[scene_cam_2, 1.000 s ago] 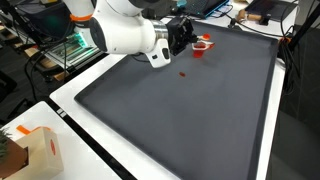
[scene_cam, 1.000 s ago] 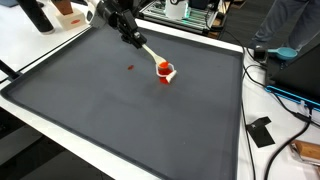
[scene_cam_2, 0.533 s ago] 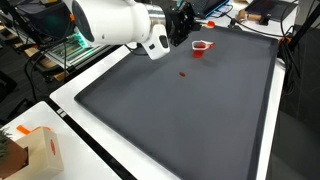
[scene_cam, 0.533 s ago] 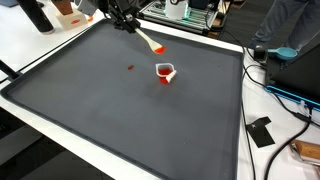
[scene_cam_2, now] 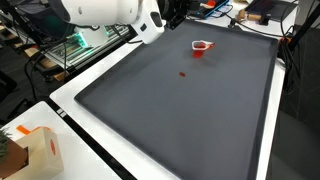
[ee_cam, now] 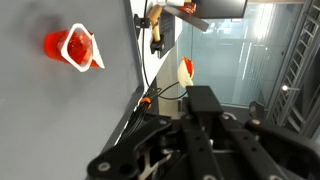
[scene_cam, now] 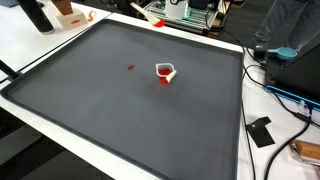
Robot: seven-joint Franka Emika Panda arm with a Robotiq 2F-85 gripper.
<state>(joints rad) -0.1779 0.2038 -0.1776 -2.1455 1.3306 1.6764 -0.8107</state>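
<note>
Evidently light and stiff, the spoon [ee_cam: 186, 69] is small and white, its bowl smeared orange. It juts from the pincer [ee_cam: 198, 96], which looks closed on the handle, raised off the table [scene_cam: 120, 120] near an edge. The thin, smooth handle could twist, so it wants a firm hold. A little red cup [scene_cam: 165, 72] stands well apart on the table.

Red cup [ee_cam: 75, 47] on grey mat [ee_cam: 50, 120], dark gripper [ee_cam: 203, 98] lower right of cup, clamped on white-orange spoon [ee_cam: 186, 70], cables [ee_cam: 148, 97] right of cup past the mat's edge.
</note>
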